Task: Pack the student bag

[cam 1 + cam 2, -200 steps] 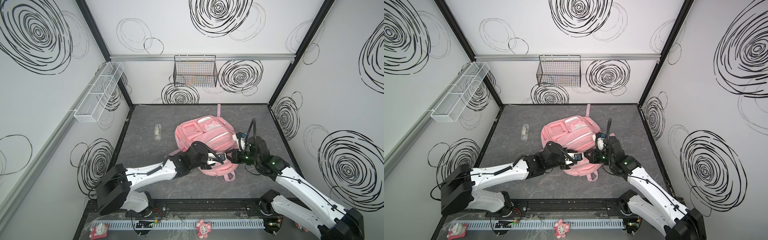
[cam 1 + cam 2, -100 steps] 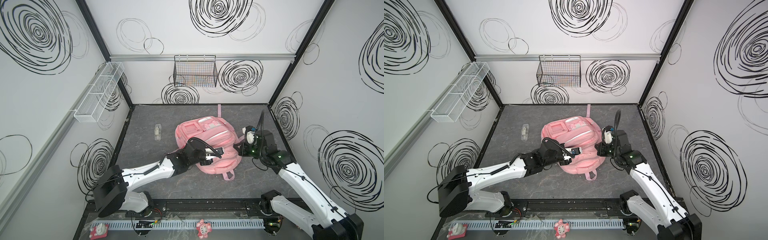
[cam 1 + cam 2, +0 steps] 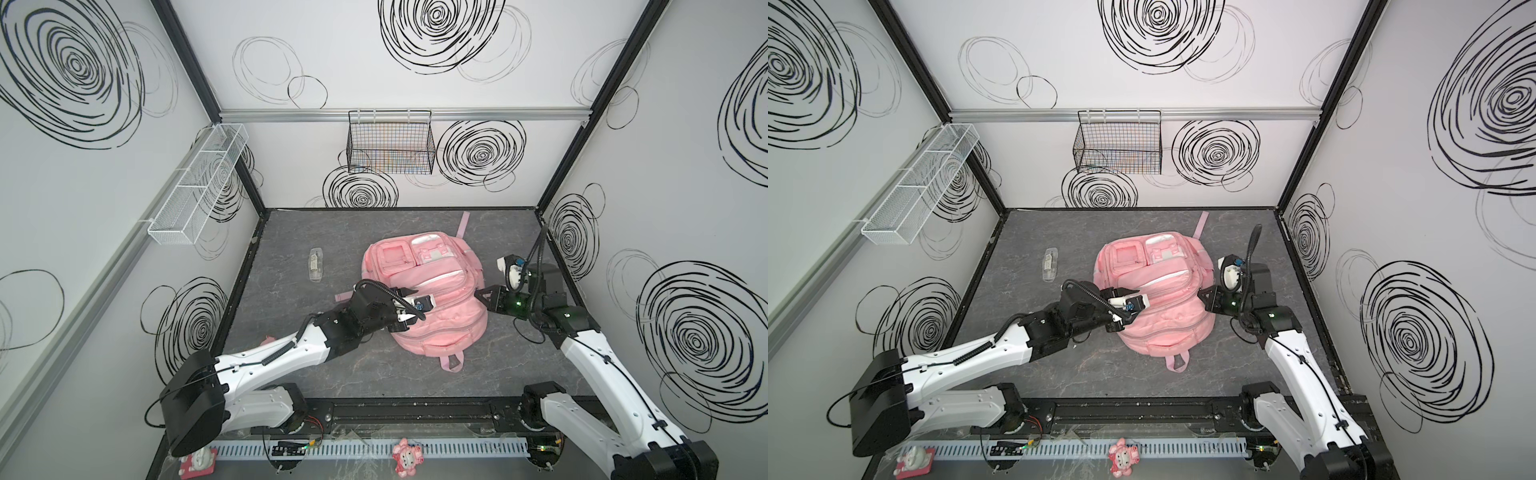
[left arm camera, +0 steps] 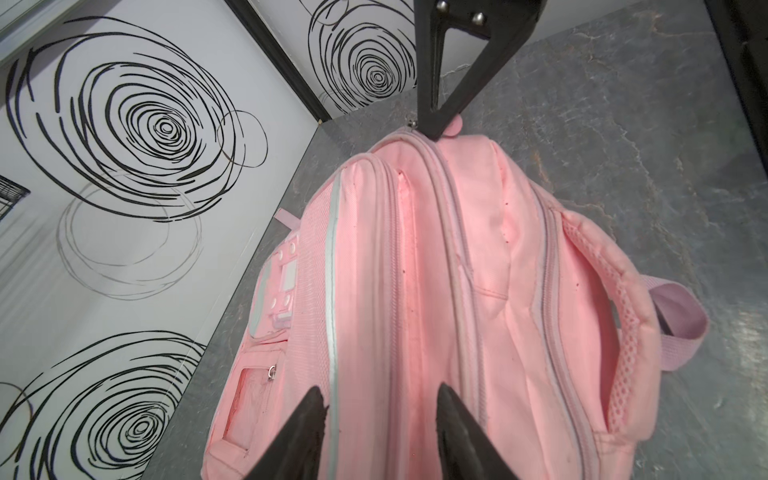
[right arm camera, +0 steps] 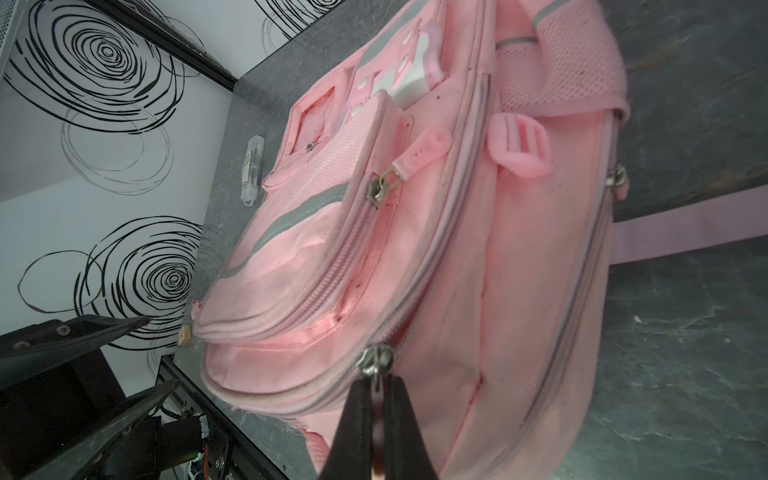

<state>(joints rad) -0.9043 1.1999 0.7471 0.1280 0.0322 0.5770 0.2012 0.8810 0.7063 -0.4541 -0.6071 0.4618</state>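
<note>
The grey marbled tabletop [image 3: 291, 249] carries the student bag [image 3: 440, 332], a large pink fabric backpack with white reflective stripes, lying front-up near the middle with its top loop towards the robot. The left gripper [image 4: 380, 388] hovers over the bag's left side with its black jaws standing apart and only the fabric below them, so I judge the bag is not pinned on that side. The right gripper [image 5: 376, 379] is pinched tight on the small metal zip pull [image 5: 375, 362] at the bag's right edge. The main risk, as I judge it, is this: if the right arm draws the zip while the left holds nothing, the soft bag may slide or bunch across the table instead of the slider running, or the thin tab may slip out of the narrow pinch. A lesser risk is a sliding bag pushing into the small clear plastic case [image 3: 315, 270], which lies apart on the table to its left
</note>
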